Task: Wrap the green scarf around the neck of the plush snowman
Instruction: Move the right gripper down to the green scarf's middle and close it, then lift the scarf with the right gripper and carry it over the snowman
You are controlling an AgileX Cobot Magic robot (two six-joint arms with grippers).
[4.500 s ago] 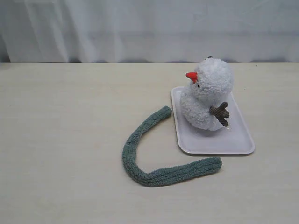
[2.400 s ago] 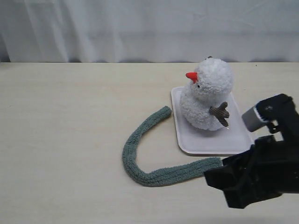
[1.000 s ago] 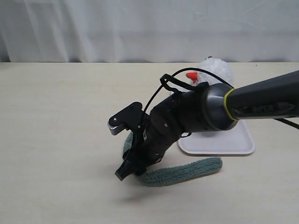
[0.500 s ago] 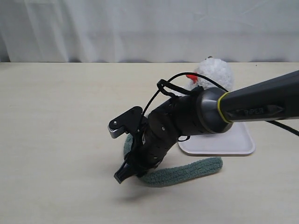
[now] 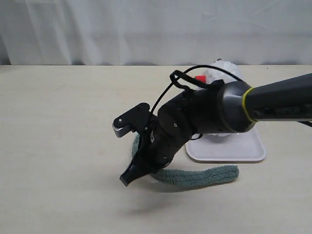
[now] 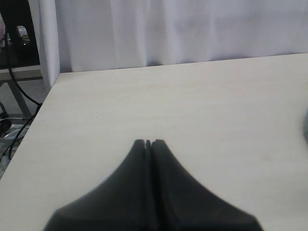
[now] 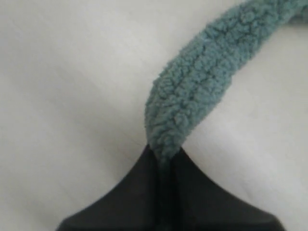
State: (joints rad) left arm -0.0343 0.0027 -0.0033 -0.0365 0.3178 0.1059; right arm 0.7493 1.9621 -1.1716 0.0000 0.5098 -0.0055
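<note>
The green scarf (image 5: 204, 176) lies on the table in front of the tray, its bend pinched and raised a little. My right gripper (image 5: 130, 178) is shut on the green scarf (image 7: 202, 91) at that bend, reaching across from the right. The fabric bunches between the black fingers (image 7: 139, 187). The plush snowman (image 5: 220, 70) sits on the white tray, mostly hidden behind the right arm; only its white head top and red nose (image 5: 200, 78) show. Its neck is hidden. My left gripper (image 6: 148, 142) is shut with nothing in it, over bare table, and out of the exterior view.
The white tray (image 5: 243, 151) stands at the right under the snowman. A pale curtain (image 5: 146, 29) hangs behind the table's far edge. In the left wrist view the table's side edge (image 6: 36, 120) shows, with cables and a frame beyond it.
My right gripper has closed on the scarf's bend and lifted it slightly. The scarf's near end has slid a little to the right. The left gripper is unseen earlier.
</note>
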